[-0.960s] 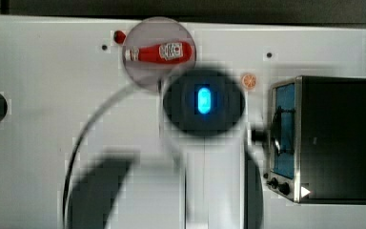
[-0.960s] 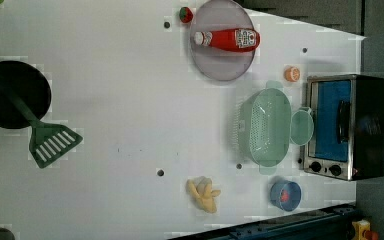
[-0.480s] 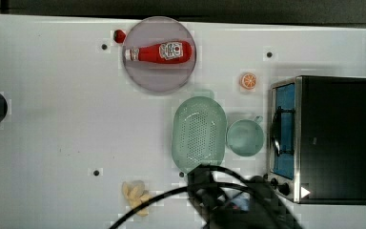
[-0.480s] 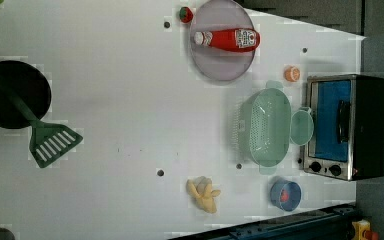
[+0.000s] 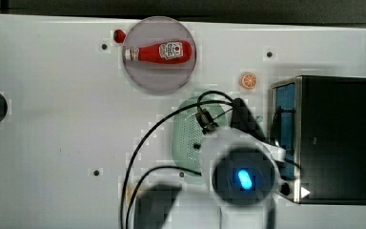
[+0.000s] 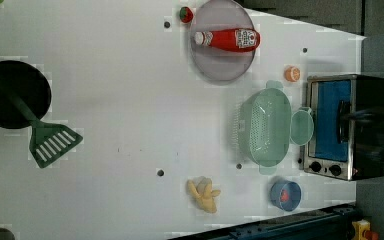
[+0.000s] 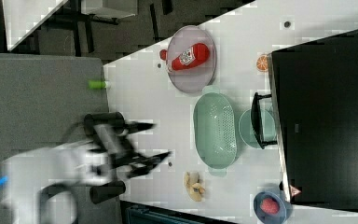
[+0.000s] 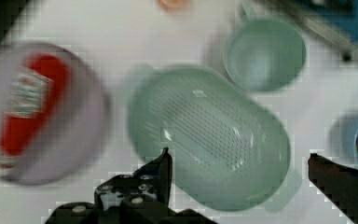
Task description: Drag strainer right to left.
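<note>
pale green strainer (image 6: 265, 127) rests on the white surface (image 6: 120, 125), touching the green cup (image 6: 301, 127) beside the toaster oven (image 6: 342, 127), near the ketchup plate (image 6: 222, 70); end effector (image 8: 237, 163) hovers over the strainer, fingers spread wide, nothing held

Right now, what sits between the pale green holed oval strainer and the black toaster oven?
A small round plain green cup sits between strainer and oven, clearest in the left view.

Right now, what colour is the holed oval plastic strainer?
Pale mint green; the oval plastic strainer with small holes shows best in the left view.
</note>
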{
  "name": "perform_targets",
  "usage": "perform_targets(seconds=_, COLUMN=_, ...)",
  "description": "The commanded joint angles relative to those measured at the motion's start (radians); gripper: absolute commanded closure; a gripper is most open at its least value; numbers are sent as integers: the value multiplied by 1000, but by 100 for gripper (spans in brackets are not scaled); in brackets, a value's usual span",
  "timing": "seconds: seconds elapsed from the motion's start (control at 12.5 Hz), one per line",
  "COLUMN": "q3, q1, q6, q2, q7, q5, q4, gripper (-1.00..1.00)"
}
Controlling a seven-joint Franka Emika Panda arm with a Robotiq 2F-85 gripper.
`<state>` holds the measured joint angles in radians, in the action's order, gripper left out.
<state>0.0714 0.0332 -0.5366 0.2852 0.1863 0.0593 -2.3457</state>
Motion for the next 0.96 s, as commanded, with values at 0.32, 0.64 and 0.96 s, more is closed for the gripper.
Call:
perform_targets(seconds=0.32, q3=-54, q1=-11, q6=-289, q2=-242, q7=418, q5=-12, q4=-143, gripper=-100)
perform_targets(seconds=0.64, q3=-63, q1=-14, q6=-526, q2=-450, q7=512, q5=-12, q4=-137, gripper=-100)
perform_targets(seconds=0.96, q3=-67, q1=-38, q6=-638, q2=-567, q7=522, q5=-12, q4=-136, gripper=-100)
